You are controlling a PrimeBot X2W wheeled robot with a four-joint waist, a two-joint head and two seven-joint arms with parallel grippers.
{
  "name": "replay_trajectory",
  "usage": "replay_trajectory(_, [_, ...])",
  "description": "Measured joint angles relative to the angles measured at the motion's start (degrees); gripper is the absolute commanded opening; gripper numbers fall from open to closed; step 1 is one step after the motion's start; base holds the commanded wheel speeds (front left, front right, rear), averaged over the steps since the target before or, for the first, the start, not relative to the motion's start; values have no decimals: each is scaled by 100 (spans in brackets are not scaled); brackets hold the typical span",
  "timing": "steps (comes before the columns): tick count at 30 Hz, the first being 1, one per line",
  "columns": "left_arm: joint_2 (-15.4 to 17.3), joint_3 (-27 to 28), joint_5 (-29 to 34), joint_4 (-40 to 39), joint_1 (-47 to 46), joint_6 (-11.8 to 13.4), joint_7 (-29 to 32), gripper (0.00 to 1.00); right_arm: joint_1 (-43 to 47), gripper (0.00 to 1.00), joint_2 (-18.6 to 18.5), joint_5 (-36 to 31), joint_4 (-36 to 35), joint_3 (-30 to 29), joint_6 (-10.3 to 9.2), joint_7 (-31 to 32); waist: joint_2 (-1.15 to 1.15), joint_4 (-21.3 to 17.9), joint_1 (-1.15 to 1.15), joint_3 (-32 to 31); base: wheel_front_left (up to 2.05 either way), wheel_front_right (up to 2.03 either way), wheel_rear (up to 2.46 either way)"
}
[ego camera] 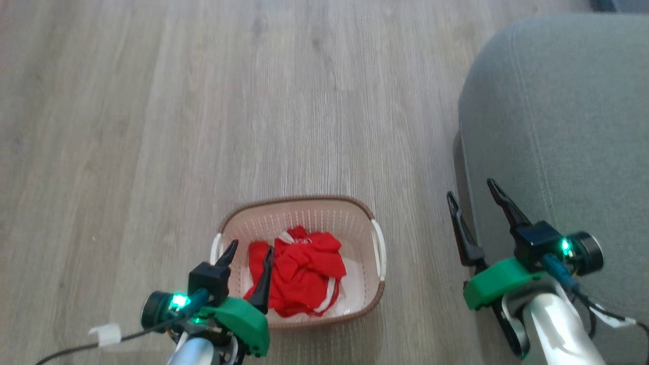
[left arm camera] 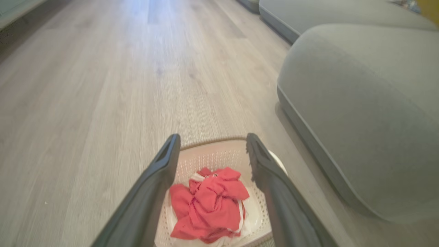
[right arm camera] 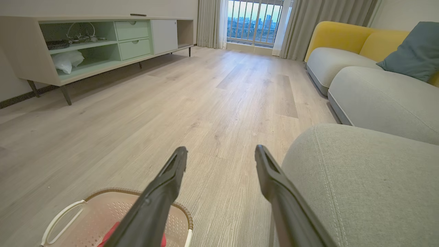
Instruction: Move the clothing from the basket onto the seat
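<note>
Wood floor [ego camera: 203, 101] holds the basket [ego camera: 314, 218], clothing [ego camera: 304, 268] inside, near the seat [ego camera: 557, 126].

The left claw [ego camera: 249, 249] points forward, its two fingers parted and empty; the right claw [ego camera: 470, 189], angled slightly leftward, is likewise parted.

We see soft cloth clothing [ego camera: 301, 274] in a perforated matt plastic basket [ego camera: 324, 218], a matt wood-grain floor [ego camera: 203, 101], and a coarse-woven fabric seat [ego camera: 568, 101].

Clothing [ego camera: 304, 274] in basket [ego camera: 304, 215] on floor [ego camera: 152, 126], seat [ego camera: 557, 111] to its right
</note>
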Motion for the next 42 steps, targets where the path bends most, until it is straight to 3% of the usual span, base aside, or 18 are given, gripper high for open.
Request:
replay_trajectory(14, [-55, -749, 670, 2334, -1709, -202, 0, 100, -569, 100, -111, -275, -224, 246, 1, -5, 0, -339, 1, 1620, 0, 0, 0])
replay_trajectory(27, [-75, -978, 911, 4156, -3280, -34, 0, 100, -967, 100, -94, -460, -684, 412, 1, -7, 0, -729, 1, 3137, 0, 0, 0])
replay_trajectory(42, [346, -1084, 998, 5163, -4732, -113, 91, 100, -1326, 100, -9, -339, -1111, 771, 1, -22, 0, -1356, 1, 4333, 0, 0, 0])
